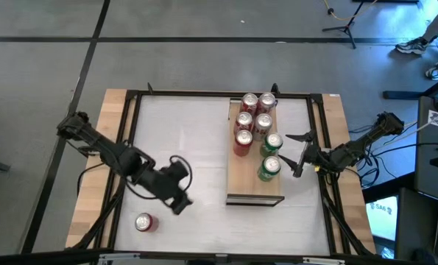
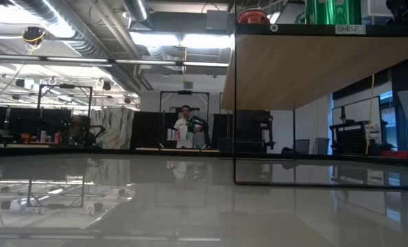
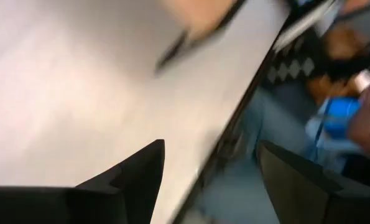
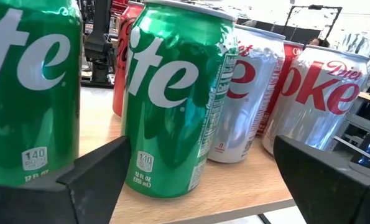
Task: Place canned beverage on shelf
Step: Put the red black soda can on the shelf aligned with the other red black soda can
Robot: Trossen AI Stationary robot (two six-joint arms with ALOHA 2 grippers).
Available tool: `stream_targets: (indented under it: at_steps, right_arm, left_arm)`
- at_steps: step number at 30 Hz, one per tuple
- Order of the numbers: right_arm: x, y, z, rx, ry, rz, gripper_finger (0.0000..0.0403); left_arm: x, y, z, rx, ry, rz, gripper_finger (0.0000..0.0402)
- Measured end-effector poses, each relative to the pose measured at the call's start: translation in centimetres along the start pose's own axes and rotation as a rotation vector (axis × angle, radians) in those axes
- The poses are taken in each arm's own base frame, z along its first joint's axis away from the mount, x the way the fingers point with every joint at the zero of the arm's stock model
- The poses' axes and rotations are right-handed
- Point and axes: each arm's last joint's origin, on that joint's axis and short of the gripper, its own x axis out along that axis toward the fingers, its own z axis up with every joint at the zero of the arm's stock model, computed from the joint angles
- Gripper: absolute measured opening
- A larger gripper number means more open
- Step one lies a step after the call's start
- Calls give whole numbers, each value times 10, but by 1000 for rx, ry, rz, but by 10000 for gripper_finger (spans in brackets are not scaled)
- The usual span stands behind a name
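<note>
The shelf (image 1: 254, 185) is a long light-wood board raised on a black frame; the low view shows its underside (image 2: 293, 68). Several cans stand on it: red (image 1: 242, 140), silver (image 1: 263, 121) and two green (image 1: 269, 168). My right gripper (image 1: 295, 154) is open just to the right of the green cans, which fill the right wrist view (image 4: 172, 93), and touches nothing. One red can (image 1: 145, 222) rests on the white tabletop at the near left. My left gripper (image 1: 182, 195) is open and empty, a little to the right of that can.
The table's black frame (image 1: 134, 118) runs along the edges, with wooden side strips outside it. The shelf's near end (image 1: 254, 193) is bare wood. Bare white tabletop (image 1: 182, 132) lies left of the shelf. A person stands far off in the room (image 2: 184, 127).
</note>
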Motion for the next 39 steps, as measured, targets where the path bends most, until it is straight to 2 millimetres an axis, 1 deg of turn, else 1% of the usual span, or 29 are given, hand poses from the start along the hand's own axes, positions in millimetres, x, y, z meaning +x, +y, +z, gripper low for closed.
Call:
stream_targets:
  at_steps: [2,5,10,19,29,33,39]
  right_arm:
    - [0,0,0,0,0,0,388]
    - [0,0,0,0,0,0,388]
    - [0,0,0,0,0,0,388]
    - [0,0,0,-21,-1,0,388]
    - [0,0,2,1,-17,-2,388]
    - [0,-1,5,11,-34,-6,388]
    - [0,-1,5,0,-33,-6,388]
  left_arm:
    - [-2,2,-13,-45,110,27,247]
    - [-5,2,-27,-78,217,43,247]
    - [-9,0,-42,-98,261,56,247]
    - [-5,-1,-48,-107,235,80,247]
    - [-5,1,-50,-105,280,102,249]
    - [-6,3,-51,-104,320,114,274]
    - [-7,7,-53,-96,331,159,333]
